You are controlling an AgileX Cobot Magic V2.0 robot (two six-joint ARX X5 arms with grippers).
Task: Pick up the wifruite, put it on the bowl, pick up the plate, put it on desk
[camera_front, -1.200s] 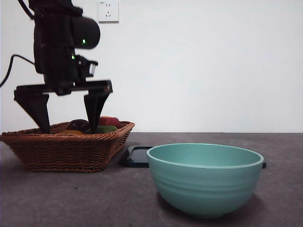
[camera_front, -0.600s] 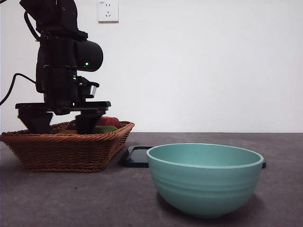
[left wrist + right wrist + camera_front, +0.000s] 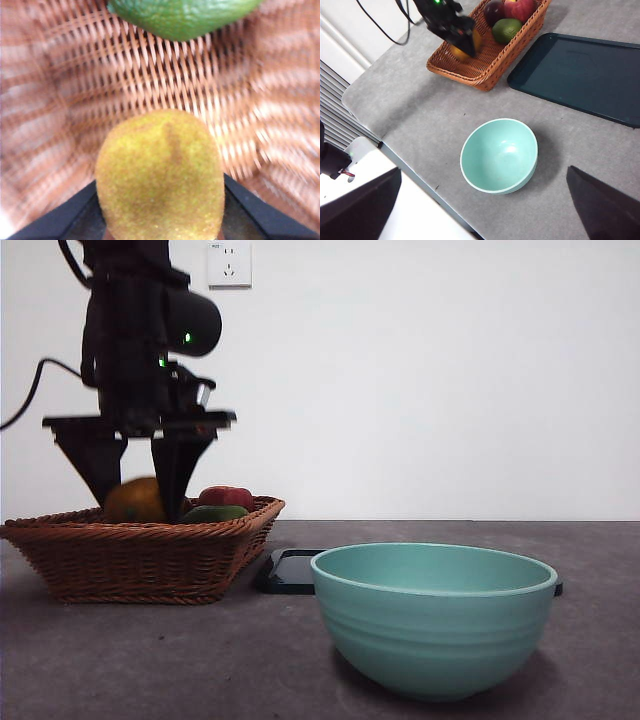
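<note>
At the front view's upper left, the left pincer (image 3: 140,502) pinches the wifruite (image 3: 134,501) above the basket (image 3: 140,558); a loose grip could drop it short of the bowl (image 3: 433,618). The right pincer (image 3: 485,210) waits, spread.

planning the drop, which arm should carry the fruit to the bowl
Left. Its gripper is shut on the fruit above the basket; the right gripper is open.

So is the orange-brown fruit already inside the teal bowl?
No: the bowl is empty, and the left gripper holds the wifruite over the basket.
</note>
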